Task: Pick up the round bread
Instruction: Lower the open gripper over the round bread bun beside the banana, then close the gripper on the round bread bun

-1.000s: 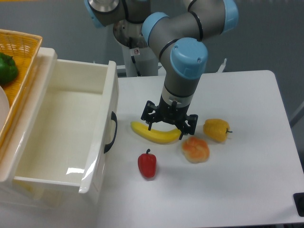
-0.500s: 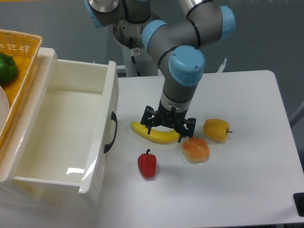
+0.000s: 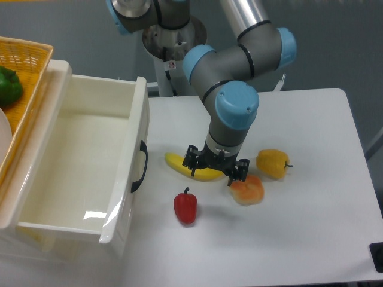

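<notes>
The round bread (image 3: pixel 248 191), a small bun with an orange-brown top and pale edges, lies on the white table (image 3: pixel 311 227) right of centre. My gripper (image 3: pixel 215 170) hangs open just up and left of it, fingers pointing down, over the right end of the banana (image 3: pixel 182 165). The right finger (image 3: pixel 238 172) stands at the bread's upper left edge; whether it touches I cannot tell. Nothing is held between the fingers.
A red pepper (image 3: pixel 185 207) stands in front of the banana. A yellow-orange bell pepper (image 3: pixel 273 164) lies up and right of the bread. A white open drawer (image 3: pixel 78 161) fills the left side, with a wicker basket (image 3: pixel 24 60) holding a green vegetable (image 3: pixel 8 86) to the left of it.
The gripper has come down and shifted slightly right and toward the front, closer to the bread. The objects on the table have not moved.
</notes>
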`<state>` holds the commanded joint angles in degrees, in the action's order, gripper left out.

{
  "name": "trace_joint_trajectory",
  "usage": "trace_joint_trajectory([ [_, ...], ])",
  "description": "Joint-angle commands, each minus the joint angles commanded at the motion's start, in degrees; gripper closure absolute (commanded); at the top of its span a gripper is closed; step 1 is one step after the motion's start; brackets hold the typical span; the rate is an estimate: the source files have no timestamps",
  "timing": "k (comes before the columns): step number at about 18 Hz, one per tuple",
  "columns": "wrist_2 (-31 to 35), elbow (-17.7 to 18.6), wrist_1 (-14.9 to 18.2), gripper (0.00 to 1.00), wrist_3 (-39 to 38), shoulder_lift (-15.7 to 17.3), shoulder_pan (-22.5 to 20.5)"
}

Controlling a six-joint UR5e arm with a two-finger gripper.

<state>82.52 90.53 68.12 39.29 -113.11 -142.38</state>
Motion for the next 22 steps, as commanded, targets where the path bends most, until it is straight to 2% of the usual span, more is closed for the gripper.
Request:
trace_joint_trajectory([
  [8,4.75,-0.09,-0.35,0.0,1.49,-3.34,-1.41],
  [12,4.93,-0.61,-1.23,0.0,2.89,-5.01,-3.25],
  [17,5.19,-0.26,-4.48,0.0,4.57,-7.12,-4.75],
  [22,5.28,-0.88,-5.27,0.0,6.59,-8.35,-5.62],
])
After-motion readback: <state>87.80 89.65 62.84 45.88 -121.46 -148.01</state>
